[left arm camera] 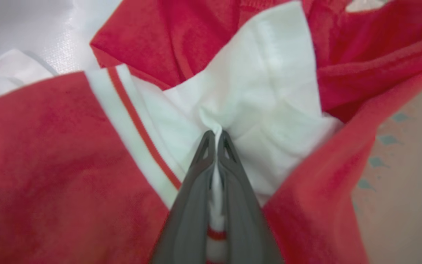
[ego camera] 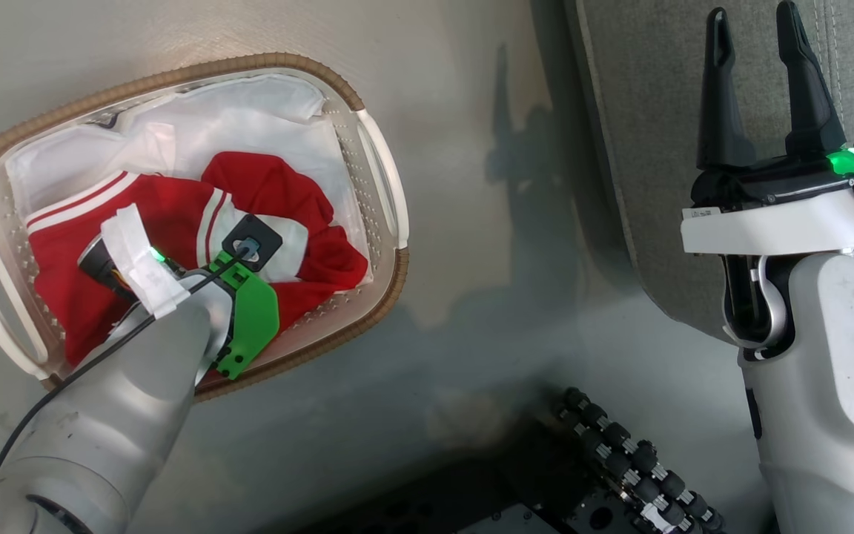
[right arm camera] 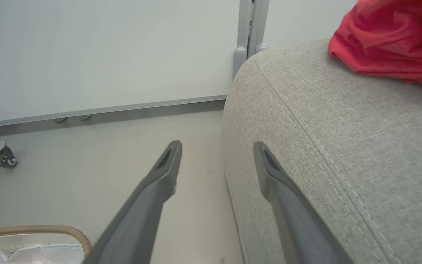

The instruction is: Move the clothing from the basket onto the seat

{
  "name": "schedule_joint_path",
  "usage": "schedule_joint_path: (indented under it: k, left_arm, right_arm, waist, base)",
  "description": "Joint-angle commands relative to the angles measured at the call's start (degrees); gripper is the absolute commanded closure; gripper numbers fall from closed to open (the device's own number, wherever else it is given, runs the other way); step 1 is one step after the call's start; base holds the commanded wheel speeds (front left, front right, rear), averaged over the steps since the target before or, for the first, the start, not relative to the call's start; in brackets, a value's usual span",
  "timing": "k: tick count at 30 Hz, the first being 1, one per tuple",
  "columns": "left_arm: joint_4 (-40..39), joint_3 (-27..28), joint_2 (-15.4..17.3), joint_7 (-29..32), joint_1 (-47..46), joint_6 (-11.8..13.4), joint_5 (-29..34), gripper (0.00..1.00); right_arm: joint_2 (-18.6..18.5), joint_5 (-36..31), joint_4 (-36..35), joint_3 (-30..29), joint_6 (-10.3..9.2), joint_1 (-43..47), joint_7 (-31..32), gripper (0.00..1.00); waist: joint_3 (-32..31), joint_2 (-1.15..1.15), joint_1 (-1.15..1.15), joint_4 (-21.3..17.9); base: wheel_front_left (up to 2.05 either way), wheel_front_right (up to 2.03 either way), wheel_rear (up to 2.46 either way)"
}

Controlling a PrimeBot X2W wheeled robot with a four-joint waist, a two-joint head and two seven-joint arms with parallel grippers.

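Red, soft and crumpled, the clothing (ego camera: 175, 222) with its white panels and stripe trim lies in the basket (ego camera: 175, 74), a perforated white plastic tub with a brown woven rim and a white cloth liner (ego camera: 249, 119). Your left gripper (left arm camera: 216, 136) is pinched tight on a fold of a white panel. Your right gripper (ego camera: 757, 52) is spread and empty by the grey woven seat (right arm camera: 343, 146), whose rounded edge has stitched seams. Another red piece (right arm camera: 390, 40) lies on that seat.

Left arm extended, apparently tipped down, left gripper (left arm camera: 216, 134) pinched on clothing (left arm camera: 269, 91); right gripper (ego camera: 752, 18) nearly level, fingers apart.
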Motion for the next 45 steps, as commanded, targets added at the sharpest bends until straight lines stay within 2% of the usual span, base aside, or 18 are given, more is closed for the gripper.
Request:
schedule_joint_path:
  k: [1, 9, 13, 19, 27, 37, 45]
  left_arm:
    - [0.38, -0.01, -0.31, -0.64, -1.03, 0.11, -0.27, 1.00]
    - [0.46, 0.25, -2.46, -5.47, -1.00, 0.13, -1.24, 1.00]
    - [-0.20, 0.30, -3.49, -10.11, -0.60, 0.47, -1.46, 1.00]
    - [-1.95, 1.28, -4.78, -14.63, 1.33, 0.74, -2.88, 1.00]
    - [-8.39, 2.95, -5.50, -16.05, 4.29, 0.84, -3.58, 1.00]
    - [-24.16, 6.94, -1.23, -16.05, 7.03, 1.88, -1.75, 1.00]
    - [-32.37, 8.38, 1.42, -15.75, 3.77, 1.84, -1.25, 1.00]
  right_arm:
    - [-0.14, -0.58, 0.29, -0.24, -0.06, -0.73, -0.12, 0.00]
    - [-0.15, -2.36, 1.21, -1.61, -0.06, 0.13, -0.11, 0.00]
    - [-0.16, -3.78, 1.95, -2.59, -0.06, 1.35, -0.11, 0.00]
    - [-0.17, -6.56, 3.46, -4.21, -0.06, 3.48, -0.11, 0.00]
    - [-0.18, -9.73, 6.14, -5.74, -0.06, 8.37, -0.11, 0.00]
    - [-0.19, -11.31, 9.05, -6.45, -0.06, 15.60, -0.11, 0.00]
    - [-0.18, -11.07, 10.76, -5.46, -0.06, 19.46, -0.11, 0.00]
  waist:
    - [-0.68, 0.00, -0.01, 0.59]
    - [-4.74, 0.00, -0.01, 3.15]
    - [-8.49, 0.00, -0.01, 5.03]
    - [-15.62, 0.00, -0.01, 8.25]
    - [-27.06, 0.00, -0.01, 12.39]
    - [-40.54, 0.00, -0.01, 15.85]
    - [-48.76, 0.00, -0.01, 16.64]
  base:
    - [0.00, 0.00, 0.00]
    - [0.00, 0.00, 0.00]
    - [0.00, 0.00, 0.00]
    - [0.00, 0.00, 0.00]
    - [0.00, 0.00, 0.00]
    - [0.00, 0.00, 0.00]
    - [0.00, 0.00, 0.00]
